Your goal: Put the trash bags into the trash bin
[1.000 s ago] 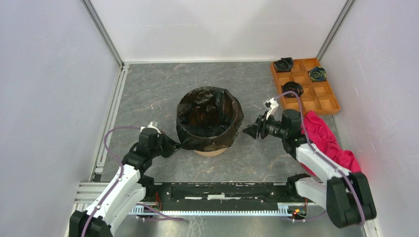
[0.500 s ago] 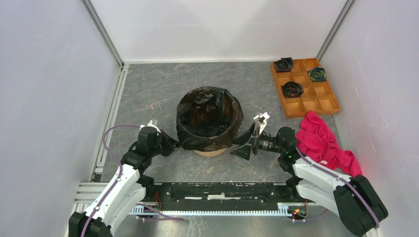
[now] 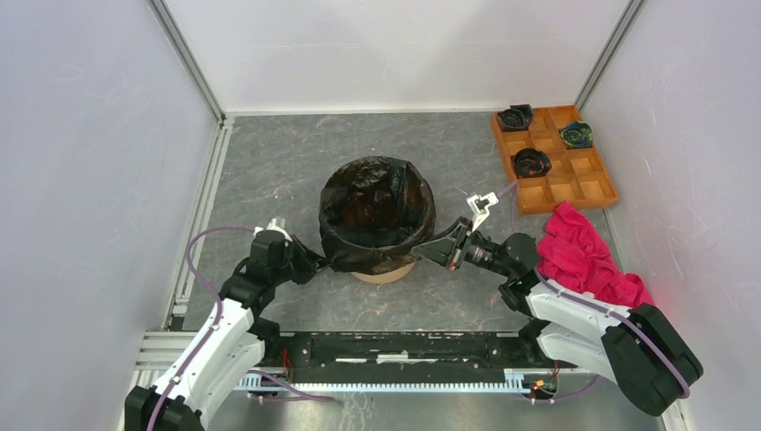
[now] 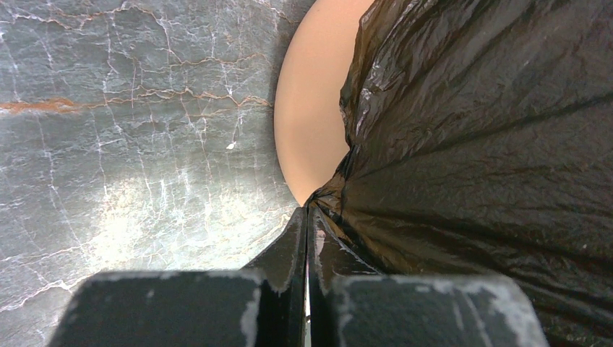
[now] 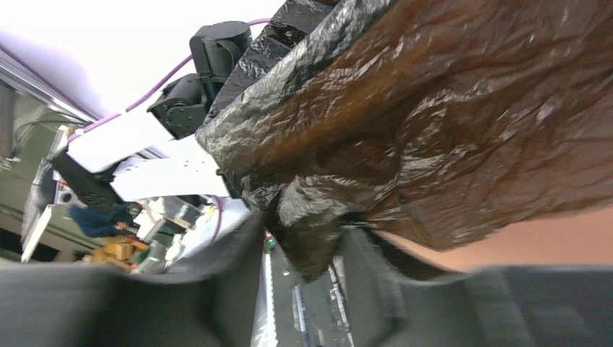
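Two wrist views show left gripper (image 4: 307, 215), seemingly right gripper (image 5: 303, 249), pinching trash bag (image 4: 470, 144).

1 trash bag (image 3: 377, 202), 1 bin (image 3: 384, 276), 1 tray (image 3: 593, 189), 3 rolls (image 3: 530, 162), 1 cloth (image 3: 588, 256)

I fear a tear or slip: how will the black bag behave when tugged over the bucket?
Probably floppy: the bag is crinkled and bunches to a point where the left claw pinches it. Likely slippery, given its glossy sheen, so the fold in the right claw could slide out. Thin film pulled taut may tear.
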Robot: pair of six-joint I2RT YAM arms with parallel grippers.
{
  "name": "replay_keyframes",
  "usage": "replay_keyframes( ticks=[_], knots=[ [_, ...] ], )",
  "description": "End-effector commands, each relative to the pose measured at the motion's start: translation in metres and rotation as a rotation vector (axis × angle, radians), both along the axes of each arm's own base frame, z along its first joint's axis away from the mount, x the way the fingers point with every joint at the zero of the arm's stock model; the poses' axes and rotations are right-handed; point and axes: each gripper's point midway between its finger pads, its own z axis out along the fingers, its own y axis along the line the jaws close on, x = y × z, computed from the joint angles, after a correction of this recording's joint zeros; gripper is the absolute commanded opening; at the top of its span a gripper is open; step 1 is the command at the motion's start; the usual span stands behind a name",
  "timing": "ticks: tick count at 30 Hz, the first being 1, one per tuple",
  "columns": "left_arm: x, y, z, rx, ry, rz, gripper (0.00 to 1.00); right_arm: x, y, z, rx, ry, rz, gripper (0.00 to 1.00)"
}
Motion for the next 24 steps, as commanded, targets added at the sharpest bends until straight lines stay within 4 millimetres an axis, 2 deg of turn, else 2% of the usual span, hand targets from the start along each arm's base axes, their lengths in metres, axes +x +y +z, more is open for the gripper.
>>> replay_keyframes(
  ticks=[1,4,7,10,11,16,20,22,24],
  knots=[
    [0.006,-0.002,0.016,0.001,-0.054,-0.02,0.02,0.016,0.0,0.011,-0.009,-0.045,-0.099,0.01],
    [0.006,-0.001,0.018,0.005,-0.059,-0.021,0.02,0.015,-0.006,-0.014,-0.089,-0.019,-0.125,0.0],
    [0.005,0.001,0.016,0.02,-0.059,-0.02,0.02,0.002,-0.011,-0.044,-0.172,0.021,-0.096,0.0],
    [0.004,0.003,0.006,0.033,-0.041,-0.011,0.02,-0.003,-0.018,-0.08,-0.28,0.07,-0.1,0.0],
    [0.004,0.003,0.003,0.029,-0.038,-0.012,0.02,-0.001,-0.02,-0.086,-0.307,0.069,-0.107,0.01],
    [0.008,0.004,-0.009,0.039,-0.018,0.008,0.02,0.009,-0.013,-0.097,-0.333,0.059,-0.1,0.0],
    [0.013,0.006,-0.006,0.051,-0.034,0.016,0.02,0.022,-0.004,-0.103,-0.38,0.049,-0.087,0.01],
    [0.015,0.01,-0.005,0.076,-0.034,0.028,0.02,0.029,-0.005,-0.114,-0.439,0.058,-0.101,0.05],
    [0.016,0.013,-0.004,0.094,-0.027,0.043,0.02,0.033,-0.006,-0.12,-0.493,0.055,-0.098,0.17]
  ],
)
